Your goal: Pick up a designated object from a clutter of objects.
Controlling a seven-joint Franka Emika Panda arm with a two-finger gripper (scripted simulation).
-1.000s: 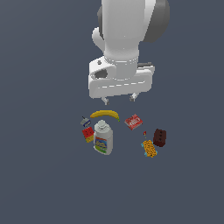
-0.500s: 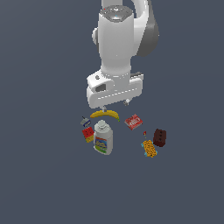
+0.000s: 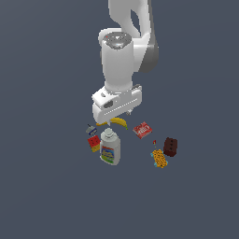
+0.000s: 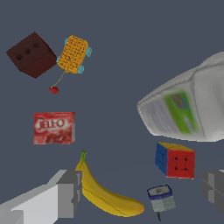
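In the exterior view the gripper point(image 3: 113, 122) covers the middle of the banana point(image 3: 120, 123), while the wrist view crops the blurred bottle point(image 4: 188, 107).

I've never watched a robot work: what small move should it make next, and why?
Probably ease straight down a little more. The gripper is open, its fingers on either side of the banana without closing on it, and the small blue-capped item also lies between them.
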